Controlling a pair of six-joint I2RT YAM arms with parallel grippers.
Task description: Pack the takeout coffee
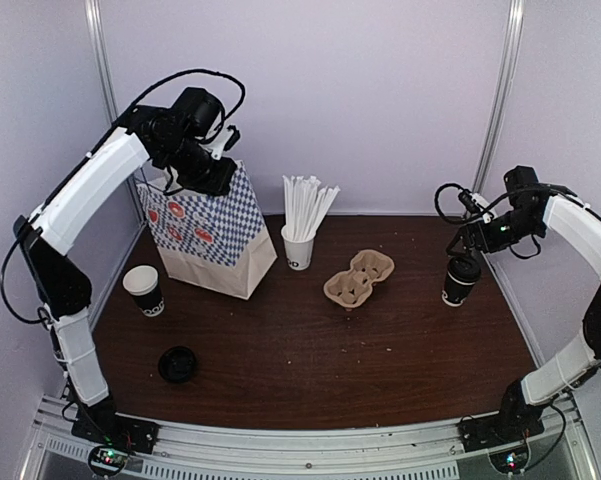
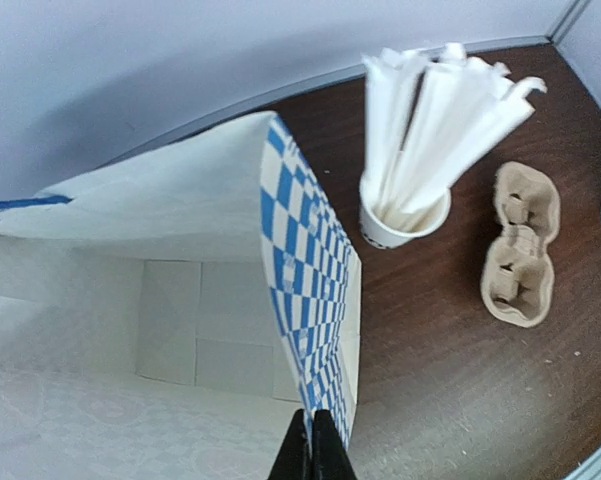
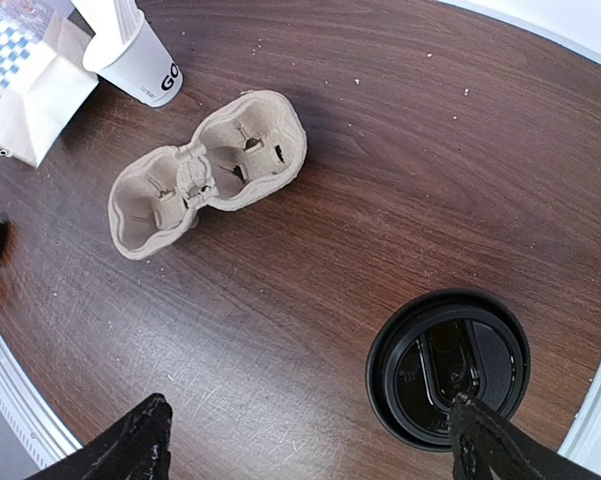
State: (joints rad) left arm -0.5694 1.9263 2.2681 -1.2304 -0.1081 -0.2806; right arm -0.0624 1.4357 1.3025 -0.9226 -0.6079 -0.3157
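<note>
Takeout coffee (image 1: 461, 282) stands upright on the right side of the table (image 1: 310, 370), just below my right gripper (image 3: 310, 445). That gripper is spread wide, one finger over the lid's edge. My left gripper (image 2: 312, 432) is pinched tight on the checkered paper bag (image 2: 300, 250) rim. A cardboard cup carrier (image 1: 359, 278) sits between bag and coffee.

straw cup (image 1: 298, 250) stands mid-table; lidless cup (image 1: 143, 290) and seemingly a loose lid (image 1: 178, 364) sit left.

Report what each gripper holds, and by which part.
Left gripper pinches the paper bag by its top rim. Right gripper is open and holds nothing; the takeout coffee stands ungripped below.
</note>
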